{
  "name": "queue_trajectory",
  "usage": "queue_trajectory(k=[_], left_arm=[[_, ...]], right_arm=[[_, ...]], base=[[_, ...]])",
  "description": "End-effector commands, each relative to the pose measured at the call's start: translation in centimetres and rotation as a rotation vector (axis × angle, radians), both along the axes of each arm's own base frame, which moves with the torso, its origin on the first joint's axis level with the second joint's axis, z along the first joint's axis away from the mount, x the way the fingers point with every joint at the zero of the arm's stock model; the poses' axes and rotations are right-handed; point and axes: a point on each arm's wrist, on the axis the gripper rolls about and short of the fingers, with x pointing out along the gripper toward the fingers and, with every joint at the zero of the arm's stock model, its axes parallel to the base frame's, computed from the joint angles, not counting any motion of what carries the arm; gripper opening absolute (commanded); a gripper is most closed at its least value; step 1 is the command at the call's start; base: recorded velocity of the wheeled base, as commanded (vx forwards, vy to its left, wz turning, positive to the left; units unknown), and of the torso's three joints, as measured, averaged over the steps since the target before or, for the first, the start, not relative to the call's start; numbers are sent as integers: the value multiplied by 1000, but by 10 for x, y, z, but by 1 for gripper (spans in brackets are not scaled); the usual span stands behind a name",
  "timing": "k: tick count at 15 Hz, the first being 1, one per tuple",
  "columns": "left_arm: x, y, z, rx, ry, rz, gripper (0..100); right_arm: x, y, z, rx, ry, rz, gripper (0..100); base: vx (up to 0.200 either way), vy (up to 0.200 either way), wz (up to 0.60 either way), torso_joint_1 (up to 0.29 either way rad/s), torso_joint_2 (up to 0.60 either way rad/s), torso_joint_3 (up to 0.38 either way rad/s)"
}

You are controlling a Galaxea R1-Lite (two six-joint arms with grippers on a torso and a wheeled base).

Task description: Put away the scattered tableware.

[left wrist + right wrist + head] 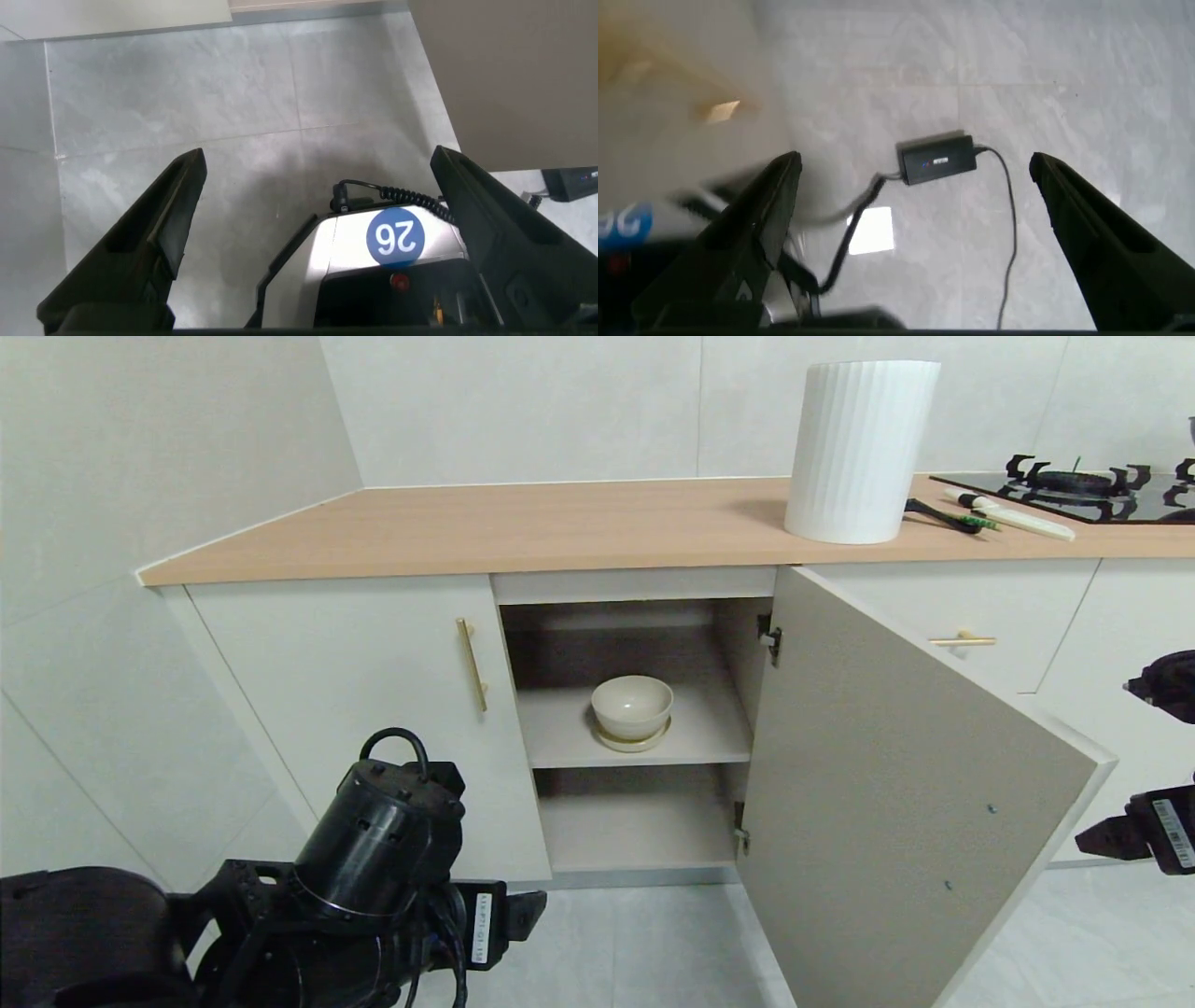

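Where the bowl sits: the cream bowl [632,705] stands upright on a small plate [631,741] near the middle of the upper shelf [560,733] inside the cabinet. The stacked pair looks already stored.
Cabinet door [896,784]: swung wide open toward the robot's right. Both shelves are exposed, but most likely the door will now be pushed shut.
Surface [467,527]: a white ribbed container [859,448] stands near the front edge, toward the right end. Between it and the gas hob [1074,485] lie a pale long utensil [1013,519] and a black-handled utensil [945,515]. They are too small to tell their exact kind. By my judgement these can stay where they are.
Left gripper [318,233]: low over the tiled floor [653,933], in front of the closed door [373,691]. Its fingers are spread wide with nothing between them, a free, ready pose.
Right gripper [915,233]: low on the far side of the open door, fingers wide apart and holding nothing. A black power adapter [938,159] with its cable lies on the floor beneath it.
Next move: the right arm looks set to push the open door shut.
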Motion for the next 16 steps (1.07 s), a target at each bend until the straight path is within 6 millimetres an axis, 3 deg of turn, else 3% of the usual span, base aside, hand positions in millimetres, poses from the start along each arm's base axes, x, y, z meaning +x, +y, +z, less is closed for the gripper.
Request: queue_trajectory(k=[1,8,13,16], left_arm=[[0,0,0,0,0,1,100],[0,0,0,1,-1,0,100],[0,0,0,1,-1,0,100],[0,0,0,1,-1,0,100]], right_arm=[[18,0,-12,1,37,-16,100],[32,2,-16,52,-31,-16,100],[30,20,-24,61,-64,62,100],[26,40,-26,108,-67,105,100]], base=[[0,0,0,0,0,0],[0,0,0,0,0,0],[0,0,0,0,0,0],[0,0,0,0,0,0]])
